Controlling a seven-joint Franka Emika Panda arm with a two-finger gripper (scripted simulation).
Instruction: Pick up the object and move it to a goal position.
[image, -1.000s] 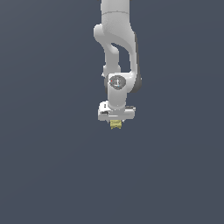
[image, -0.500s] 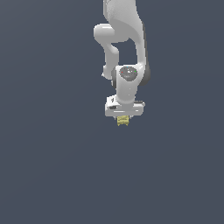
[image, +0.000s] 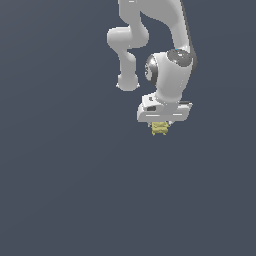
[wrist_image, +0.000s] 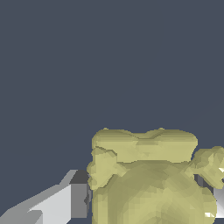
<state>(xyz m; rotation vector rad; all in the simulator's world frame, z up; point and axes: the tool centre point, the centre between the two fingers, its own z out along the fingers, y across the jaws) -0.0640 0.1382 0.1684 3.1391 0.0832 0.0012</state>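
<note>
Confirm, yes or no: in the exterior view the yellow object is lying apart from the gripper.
No: the yellow object sits directly under the gripper, between its fingers, not apart from it.

Plain dark grey-blue surface (image: 60, 190)

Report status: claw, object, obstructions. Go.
Claw shut on the pale yellow object. Object hangs under the white arm. No obstruction in either view.

Small pale yellow lumpy ridged object (wrist_image: 151, 175) cut off at wrist frame edge; white gripper (image: 160, 125) fingers visible, grip probably closed.
</note>
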